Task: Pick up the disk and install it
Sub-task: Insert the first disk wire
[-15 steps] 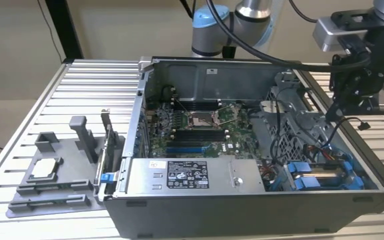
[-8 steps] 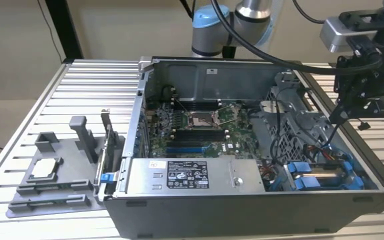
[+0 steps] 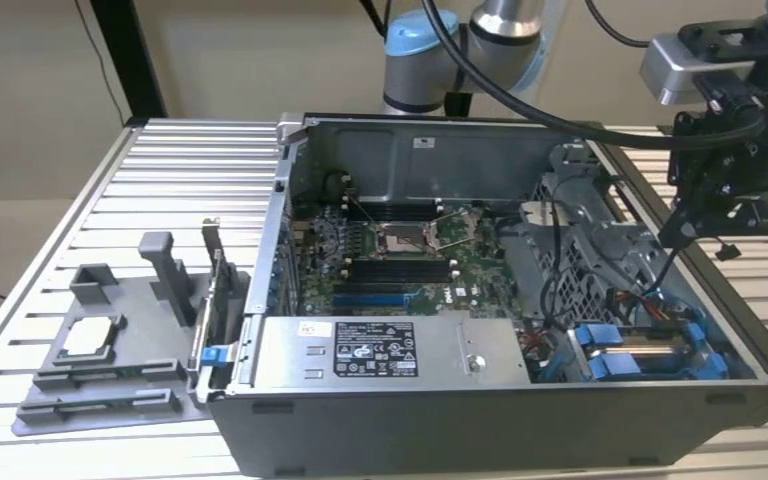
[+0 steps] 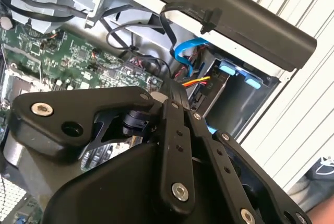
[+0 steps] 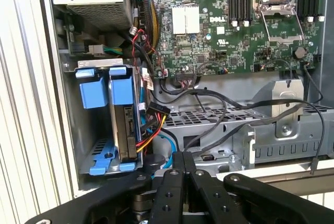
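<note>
In the bay [image 5: 70, 110], disk [image 5: 125, 130] seemingly clear of tool [image 5: 182, 157].

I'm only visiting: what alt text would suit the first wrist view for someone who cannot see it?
The disk, in its blue carrier, stands on edge in the drive bay of an open computer case, loose cables beside it. The black gripper, shut and empty, is in the foreground; a green motherboard lies beyond.
</note>
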